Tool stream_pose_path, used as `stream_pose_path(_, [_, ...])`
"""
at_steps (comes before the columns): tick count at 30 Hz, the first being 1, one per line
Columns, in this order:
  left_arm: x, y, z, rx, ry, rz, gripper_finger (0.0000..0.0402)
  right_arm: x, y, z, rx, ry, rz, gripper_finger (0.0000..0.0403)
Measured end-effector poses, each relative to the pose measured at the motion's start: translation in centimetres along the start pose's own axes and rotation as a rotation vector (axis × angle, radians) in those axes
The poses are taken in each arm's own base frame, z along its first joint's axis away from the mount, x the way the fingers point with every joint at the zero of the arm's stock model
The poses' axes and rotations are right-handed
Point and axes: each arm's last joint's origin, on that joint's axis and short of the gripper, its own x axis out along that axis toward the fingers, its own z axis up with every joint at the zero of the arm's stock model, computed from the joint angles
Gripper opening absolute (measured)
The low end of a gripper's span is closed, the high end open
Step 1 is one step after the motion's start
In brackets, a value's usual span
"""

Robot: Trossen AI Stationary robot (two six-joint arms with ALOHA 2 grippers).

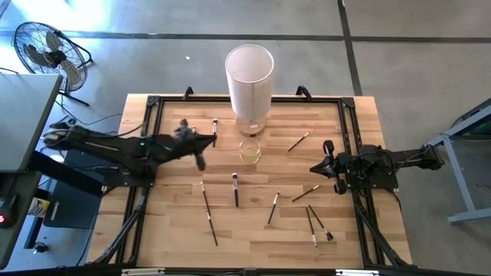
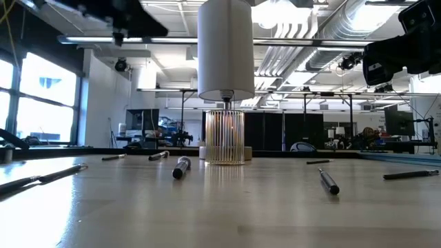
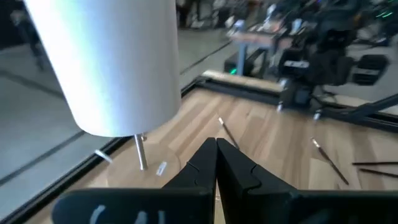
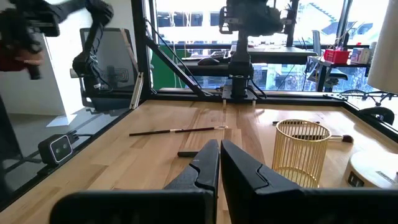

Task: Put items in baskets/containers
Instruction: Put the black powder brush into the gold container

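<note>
grey floor (image 1: 399, 69), fan (image 1: 47, 47), bright windows (image 2: 41, 89)

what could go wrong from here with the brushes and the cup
The cup stands right beside the tall white cylinder, so the left gripper, raised close to both, could knock either while loading. The brushes are far longer than the cup, so a few leaning could tip it. The right gripper waits at the table's right.

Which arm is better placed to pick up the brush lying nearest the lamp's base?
Left. The left pincer hovers almost over that brush, its fingers shut and empty. The right pincer waits across the table, beyond the cup, nearer other brushes.
</note>
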Motion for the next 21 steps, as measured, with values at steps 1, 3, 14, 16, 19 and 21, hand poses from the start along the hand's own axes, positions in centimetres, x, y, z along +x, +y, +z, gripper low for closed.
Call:
stream_pose_path(1, [0.5, -0.9, 0.4, -0.015, 0.025, 0.018, 0.0, 0.0, 0.0, 0.0, 0.0, 0.0, 0.0, 0.0012])
stream_pose_path(3, [1.3, -2.7, 1.1, -0.062, 0.072, 0.082, 0.0, 0.0, 0.0, 0.0, 0.0, 0.0, 0.0, 0.0012])
stream_pose_path(14, [6.0, -11.1, 2.1, -0.341, 0.459, 0.26, 0.0, 0.0, 0.0, 0.0, 0.0, 0.0, 0.0, 0.0012])
stream_pose_path(16, [6.7, -11.9, 1.7, -0.36, 0.557, 0.314, 0.0, 0.0, 0.0, 0.0, 0.0, 0.0, 0.0, 0.0012])
stream_pose_path(19, [7.5, -12.7, 0.5, -0.425, 0.705, 0.452, 0.0, 0.0, 0.0, 0.0, 0.0, 0.0, 0.0, 0.0012])
stream_pose_path(21, [7.7, -12.9, -0.6, -0.463, 0.785, 0.556, 0.0, 0.0, 0.0, 0.0, 0.0, 0.0, 0.0, 0.0012])
